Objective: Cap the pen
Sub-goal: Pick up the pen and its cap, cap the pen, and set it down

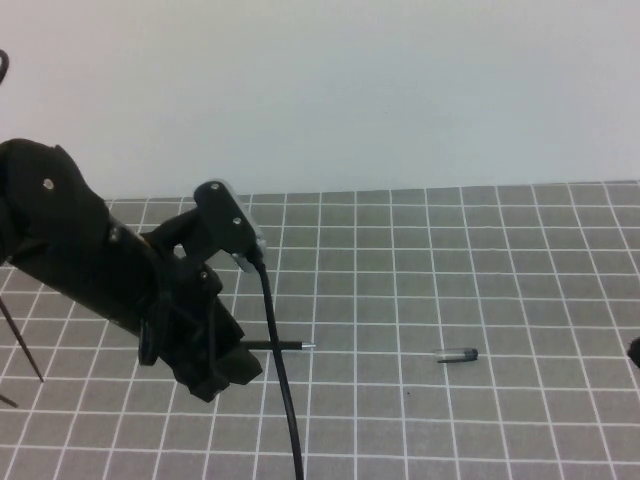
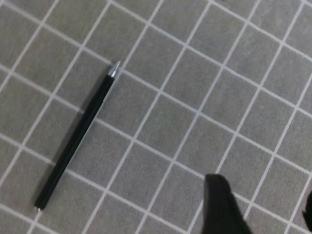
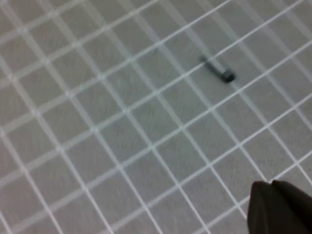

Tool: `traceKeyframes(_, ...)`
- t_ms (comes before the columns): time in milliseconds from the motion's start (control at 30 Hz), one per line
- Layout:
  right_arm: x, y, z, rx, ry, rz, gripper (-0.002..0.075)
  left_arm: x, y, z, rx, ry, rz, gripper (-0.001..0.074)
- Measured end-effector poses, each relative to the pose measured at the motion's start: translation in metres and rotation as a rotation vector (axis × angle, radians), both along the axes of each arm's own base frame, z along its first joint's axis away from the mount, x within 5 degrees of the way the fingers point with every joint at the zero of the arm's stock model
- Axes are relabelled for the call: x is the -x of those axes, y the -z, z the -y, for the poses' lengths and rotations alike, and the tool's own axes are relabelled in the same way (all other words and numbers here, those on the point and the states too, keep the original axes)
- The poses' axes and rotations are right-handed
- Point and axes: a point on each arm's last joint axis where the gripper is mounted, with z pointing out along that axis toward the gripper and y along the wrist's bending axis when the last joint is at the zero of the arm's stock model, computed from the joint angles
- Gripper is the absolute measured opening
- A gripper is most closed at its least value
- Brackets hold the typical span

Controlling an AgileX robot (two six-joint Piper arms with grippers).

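Black arm (image 1: 90, 270), silver screws (image 1: 48, 183), black cable (image 1: 276, 350); left hand (image 2: 263, 200), right hand (image 3: 280, 207) black.

pen (image 1: 292, 346): rear behind left arm (image 1: 100, 270) | cap (image 3: 219, 72): blurred | left hand (image 2: 263, 214), right hand (image 3: 279, 207): cut by edges

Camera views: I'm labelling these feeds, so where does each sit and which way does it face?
High view: raised on the robot's side, angled down at the gridded table; left arm large at left, right arm a sliver at right.
Left wrist view: on the left arm, looking down at the pen; open left gripper apart from it.
Right wrist view: on the right arm, looking down toward the cap; right gripper short of it.
Shared: high and left wrist both show the pen; high and right wrist, the cap.
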Motion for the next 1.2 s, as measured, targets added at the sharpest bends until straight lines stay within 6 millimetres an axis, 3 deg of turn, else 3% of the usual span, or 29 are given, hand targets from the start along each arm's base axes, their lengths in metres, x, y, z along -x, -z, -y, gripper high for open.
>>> traceKeyframes(200, -0.051, -0.003, -0.047, 0.271, -0.269, -0.034, 0.0001, 0.001, 0.0, 0.0, -0.01, 0.039, 0.024, 0.0281)
traceKeyframes(400, -0.093, 0.029, -0.097, 0.67, -0.534, -0.035, 0.0001, 0.002, 0.0, 0.001, -0.004, 0.035, -0.001, 0.0271)
traceKeyframes(533, -0.113, 0.051, -0.119, 0.689, -0.548, -0.033, 0.0001, 0.006, 0.001, 0.0, -0.022, 0.058, -0.031, 0.027)
traceKeyframes(700, -0.126, 0.077, -0.128, 0.688, -0.577, -0.039, 0.0024, 0.006, 0.001, -0.002, -0.045, 0.064, -0.022, 0.027)
traceKeyframes(800, -0.129, 0.083, -0.131, 0.675, -0.577, -0.037, 0.0101, 0.005, 0.001, -0.002, -0.049, 0.062, -0.014, 0.027)
traceKeyframes(967, -0.129, 0.083, -0.134, 0.638, -0.566, -0.018, 0.0311, 0.003, 0.001, -0.002, -0.046, 0.051, 0.008, 0.027)
traceKeyframes(1033, -0.13, 0.084, -0.134, 0.631, -0.562, -0.019, 0.036, 0.003, 0.001, -0.002, -0.046, 0.051, 0.008, 0.027)
traceKeyframes(1200, -0.133, 0.089, -0.138, 0.596, -0.55, -0.006, 0.0384, 0.002, 0.001, -0.002, -0.046, 0.049, 0.011, 0.027)
